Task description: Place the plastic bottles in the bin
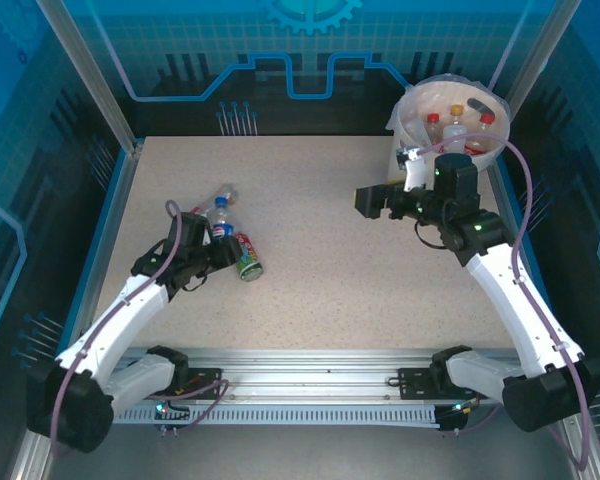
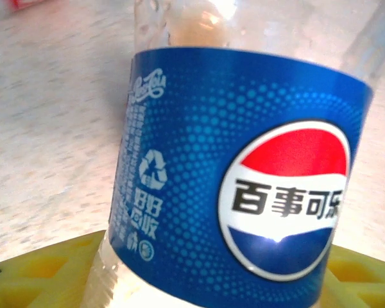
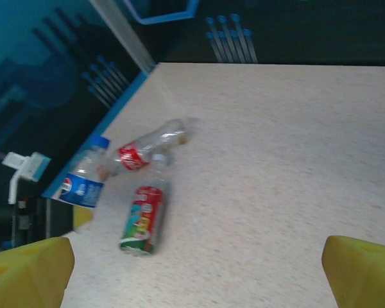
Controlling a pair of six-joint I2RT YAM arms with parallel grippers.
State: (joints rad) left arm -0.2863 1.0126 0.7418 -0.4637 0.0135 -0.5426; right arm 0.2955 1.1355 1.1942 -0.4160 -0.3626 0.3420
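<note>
While your left gripper (image 1: 220, 245) pinches the Pepsi bottle (image 2: 244, 179), your right gripper (image 3: 194, 263) hangs spread and empty near the bin (image 1: 408, 125); red bottle (image 3: 147, 144) and green bottle (image 3: 141, 221) lie flat.

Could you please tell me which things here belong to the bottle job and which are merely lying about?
Job: blue-labelled bottle; colourful-labelled bottle; red-labelled bottle; bin; bottles inside it.
Not the job: table; aluminium rail.

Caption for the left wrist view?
Yellow fingers of the left gripper flank a clear plastic bottle with blue Pepsi label.
</note>
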